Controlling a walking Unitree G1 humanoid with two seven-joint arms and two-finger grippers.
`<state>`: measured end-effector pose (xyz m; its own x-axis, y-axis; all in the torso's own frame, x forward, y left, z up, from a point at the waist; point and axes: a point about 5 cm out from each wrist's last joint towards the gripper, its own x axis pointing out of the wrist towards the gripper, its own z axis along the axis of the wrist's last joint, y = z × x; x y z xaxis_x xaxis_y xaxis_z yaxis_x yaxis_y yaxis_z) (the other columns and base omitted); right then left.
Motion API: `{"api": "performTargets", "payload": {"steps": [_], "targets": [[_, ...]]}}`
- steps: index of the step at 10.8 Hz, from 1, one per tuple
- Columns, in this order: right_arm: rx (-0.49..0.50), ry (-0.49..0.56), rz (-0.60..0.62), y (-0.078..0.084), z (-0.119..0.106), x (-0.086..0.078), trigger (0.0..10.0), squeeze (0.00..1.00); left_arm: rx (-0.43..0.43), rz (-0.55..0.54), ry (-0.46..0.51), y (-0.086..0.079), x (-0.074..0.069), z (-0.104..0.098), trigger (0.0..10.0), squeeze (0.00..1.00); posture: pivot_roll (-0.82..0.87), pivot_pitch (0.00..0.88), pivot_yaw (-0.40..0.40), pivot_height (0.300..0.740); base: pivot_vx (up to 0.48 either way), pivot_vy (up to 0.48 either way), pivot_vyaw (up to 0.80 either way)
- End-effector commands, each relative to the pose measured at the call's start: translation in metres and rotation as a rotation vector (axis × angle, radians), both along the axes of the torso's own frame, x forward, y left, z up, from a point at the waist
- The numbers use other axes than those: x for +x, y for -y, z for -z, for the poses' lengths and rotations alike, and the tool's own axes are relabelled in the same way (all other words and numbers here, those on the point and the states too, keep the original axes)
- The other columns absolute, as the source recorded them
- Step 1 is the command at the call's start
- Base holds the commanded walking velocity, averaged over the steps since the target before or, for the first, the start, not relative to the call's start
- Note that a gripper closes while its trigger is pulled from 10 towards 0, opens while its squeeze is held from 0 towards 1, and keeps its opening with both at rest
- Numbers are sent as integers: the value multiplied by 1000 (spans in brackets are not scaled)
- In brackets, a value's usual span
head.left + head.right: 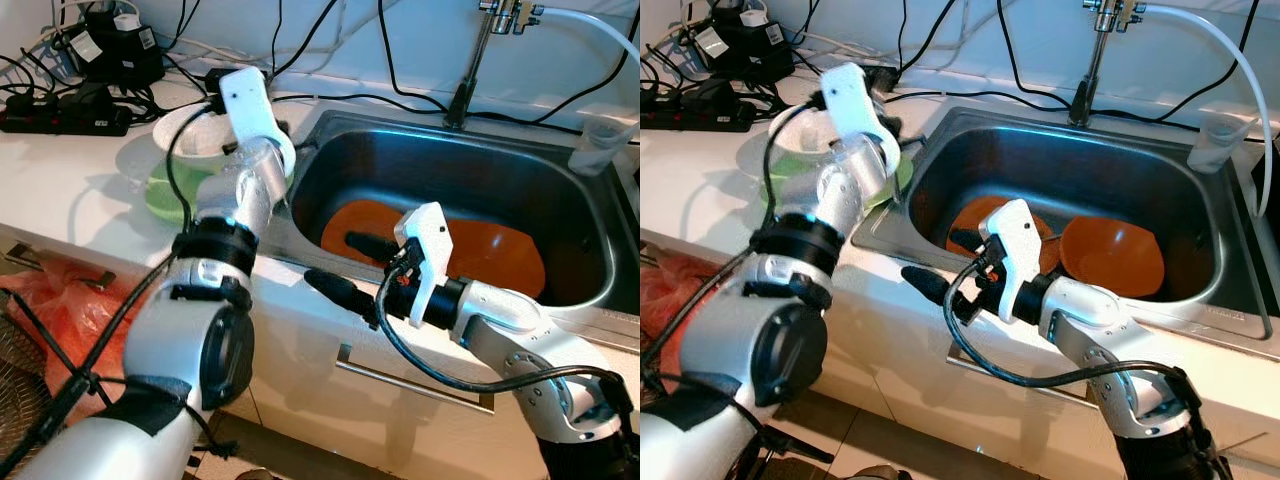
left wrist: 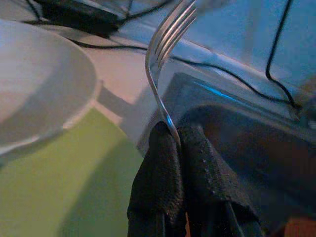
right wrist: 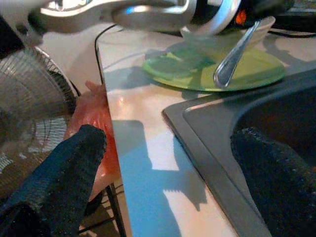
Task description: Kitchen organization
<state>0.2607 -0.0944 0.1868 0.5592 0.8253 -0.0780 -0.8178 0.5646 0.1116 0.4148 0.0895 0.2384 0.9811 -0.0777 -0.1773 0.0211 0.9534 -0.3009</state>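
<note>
Left hand (image 2: 180,148) pinches a fork (image 2: 165,54) (tines up) beside the green plate (image 3: 217,66); right hand (image 3: 168,163) gapes wide above the sink (image 1: 970,130) rim.

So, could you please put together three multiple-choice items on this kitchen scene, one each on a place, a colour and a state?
1. Where does the white bowl sit?
A. In the sink
B. On the green plate on the counter
C. On the floor

2. What colour are the dishes lying in the sink?
A. Blue
B. White
C. Orange

3. What is the state of the left gripper?
A. Shut on a fork
B. Open and empty
C. Shut on a cup

Answers:
1. B, the bowl rests on the green plate left of the sink.
2. C, orange dishes lie on the basin floor.
3. A, the left wrist view has the black fingers pinched on the handle of the fork, while the right gripper is spread open.
</note>
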Motion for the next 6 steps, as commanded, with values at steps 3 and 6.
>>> {"api": "performTargets", "payload": {"steps": [3,6], "targets": [[36,41,44,3,-10,5,10000,0,56,153,-11,14,-6,12,0,0,-25,0,63,740,0,0,0],[69,90,227,23,-26,21,10000,0,120,313,-41,28,-13,39,0,0,-47,0,30,740,0,0,0]]}}
